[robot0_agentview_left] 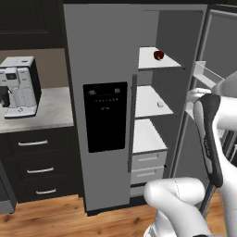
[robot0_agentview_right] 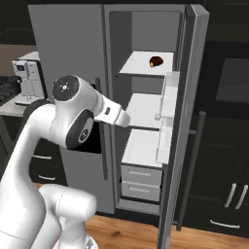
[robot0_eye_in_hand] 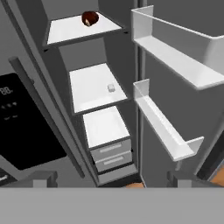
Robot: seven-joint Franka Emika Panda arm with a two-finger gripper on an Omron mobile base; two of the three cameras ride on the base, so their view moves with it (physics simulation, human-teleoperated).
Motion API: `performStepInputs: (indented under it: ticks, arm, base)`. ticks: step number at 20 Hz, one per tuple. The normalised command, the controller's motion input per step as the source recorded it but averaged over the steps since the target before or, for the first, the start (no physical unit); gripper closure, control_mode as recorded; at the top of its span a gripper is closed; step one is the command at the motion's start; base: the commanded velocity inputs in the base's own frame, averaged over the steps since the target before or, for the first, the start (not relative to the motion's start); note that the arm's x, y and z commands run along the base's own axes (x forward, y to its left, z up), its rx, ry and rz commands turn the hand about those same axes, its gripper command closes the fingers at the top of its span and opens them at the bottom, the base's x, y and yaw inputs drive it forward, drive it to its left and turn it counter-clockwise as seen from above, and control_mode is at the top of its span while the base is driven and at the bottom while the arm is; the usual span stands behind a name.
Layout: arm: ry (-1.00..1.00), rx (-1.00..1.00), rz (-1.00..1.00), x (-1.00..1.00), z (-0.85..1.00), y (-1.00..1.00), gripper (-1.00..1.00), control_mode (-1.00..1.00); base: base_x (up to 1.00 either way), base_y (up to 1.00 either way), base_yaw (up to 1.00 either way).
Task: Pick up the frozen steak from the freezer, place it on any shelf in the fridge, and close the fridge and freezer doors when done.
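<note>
Frozen steak (robot0_agentview_left: 159, 55) sits on top fridge shelf (robot0_agentview_left: 148, 60); freezer door (robot0_agentview_left: 104, 115) already shut. Gripper (robot0_eye_in_hand: 111, 183) spread wide, holding nothing. Risk: arm clips fridge door (robot0_agentview_right: 187, 121) bins while swinging it closed.

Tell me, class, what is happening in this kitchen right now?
A white robot arm faces a tall grey side-by-side unit. The freezer door, with its black dispenser panel, is shut, while the fridge door stands open. The frozen steak already lies on the top shelf of the fridge, with nothing touching it. The gripper is open and empty, well back from the shelves. Closing the fridge door appears to be what remains.
</note>
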Motion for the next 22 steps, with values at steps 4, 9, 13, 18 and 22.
performStepInputs:
  ticks: [4,9,13,18,22]
  arm:
    - [0.10,0.00,0.00,-1.00,-0.21,-1.00,-1.00,-1.00]
    - [0.01,0.01,-0.04,-1.00,0.00,-1.00,-1.00,-1.00]
    - [0.00,0.01,-0.03,-0.70,0.00,-1.00,-1.00,-1.00]
    - [-0.01,0.00,0.00,-0.03,0.00,-1.00,-1.00,-1.00]
    - [0.00,0.00,-0.02,0.27,-0.04,-0.82,-1.00,-1.00]
  base:
    - [0.00,0.00,0.00]
    - [0.00,0.00,0.00]
    - [0.00,0.00,0.00]
    - [0.00,0.00,0.00]
    - [0.00,0.00,0.00]
